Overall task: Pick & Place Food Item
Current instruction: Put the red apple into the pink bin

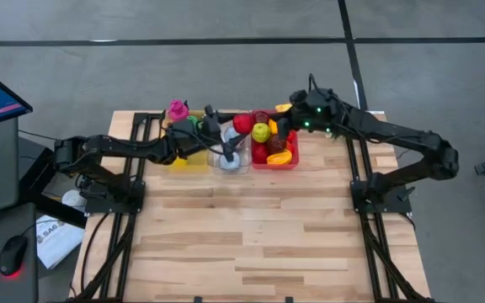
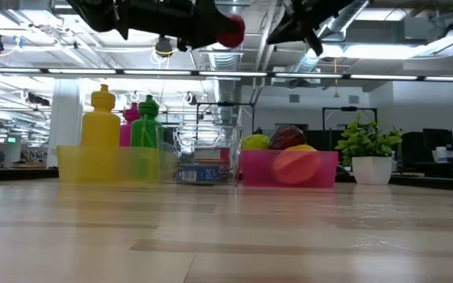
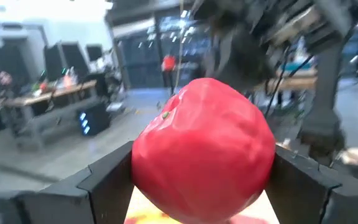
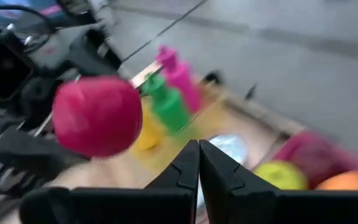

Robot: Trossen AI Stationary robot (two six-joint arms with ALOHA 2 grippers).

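A red round fruit (image 3: 204,158) sits between the fingers of my left gripper (image 3: 204,177), which is shut on it high above the table. In the low view the fruit (image 2: 230,30) hangs near the top of the picture, above the clear bin (image 2: 203,161). From above, the fruit (image 1: 242,124) is just left of the red bin (image 1: 294,160). My right gripper (image 4: 199,165) is shut on nothing and hovers over the red bin's far part (image 1: 283,128), close to the fruit (image 4: 98,115). My left gripper pinches the red fruit between its two fingers (image 3: 107,180), one on each side (image 3: 148,168) of its round body. The fingers come roughly level from the table's left. The fruit is lifted clear, well above the bins.
The red bin (image 2: 289,169) holds several fruits, among them a yellow-green one (image 1: 261,132) and an orange one (image 1: 279,156). A yellow bin (image 2: 108,163) holds yellow (image 2: 102,118), pink (image 1: 177,109) and green (image 2: 148,126) bottles. The near half of the table (image 1: 251,244) is bare wood.
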